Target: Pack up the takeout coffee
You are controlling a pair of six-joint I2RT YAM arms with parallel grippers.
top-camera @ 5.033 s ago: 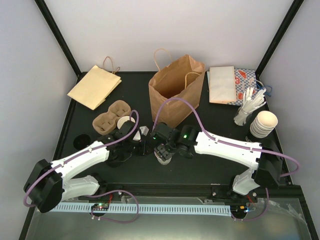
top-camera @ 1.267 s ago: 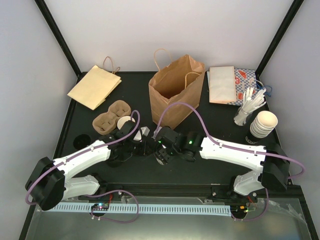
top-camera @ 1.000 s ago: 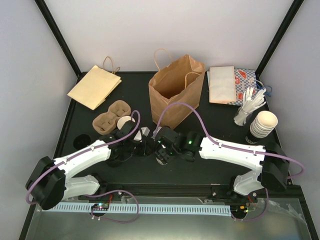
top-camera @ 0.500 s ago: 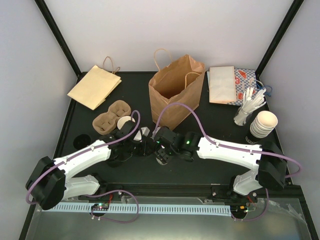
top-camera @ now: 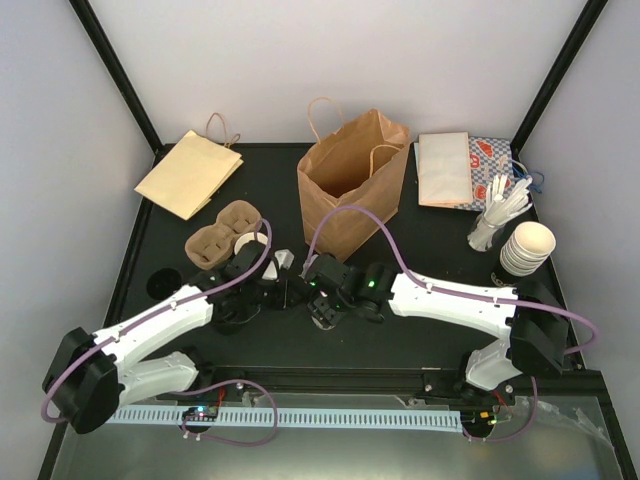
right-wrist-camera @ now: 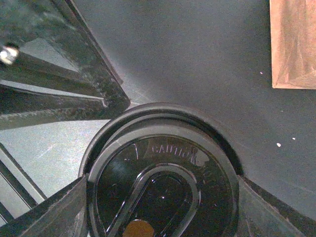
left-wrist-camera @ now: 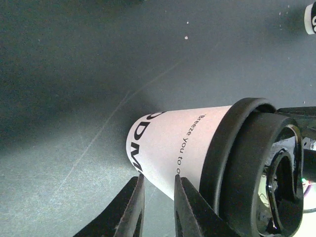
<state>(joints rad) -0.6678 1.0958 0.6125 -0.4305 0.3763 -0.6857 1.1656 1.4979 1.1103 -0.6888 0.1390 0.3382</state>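
- The step in hand looks to me like getting the capped drink ready to lift. The small white paper cup (left-wrist-camera: 168,148), tapered and with dark print on its side, wears a black plastic lid (right-wrist-camera: 163,192).
- It stands on the black table (left-wrist-camera: 98,49), just in front of the open brown paper bag (top-camera: 350,190). From above it is hidden under the arms.
- To do this well, I'd press straight down on the lid so the rim seats evenly all round. I'd squeeze lightly, since a paper wall buckles easily.
- I'd keep the cup upright on the way to the bag and clear the bag's front edge before lowering it.
- The right gripper (right-wrist-camera: 160,210) is spread wide around the lid, with a finger (right-wrist-camera: 47,215) against the rim on each side, so it is clasping the lid.
- The left gripper (left-wrist-camera: 158,185) is nearly closed, with only a narrow slot between its fingers (left-wrist-camera: 131,202).
- Its tips hover beside the cup. I cannot tell whether they pinch anything.
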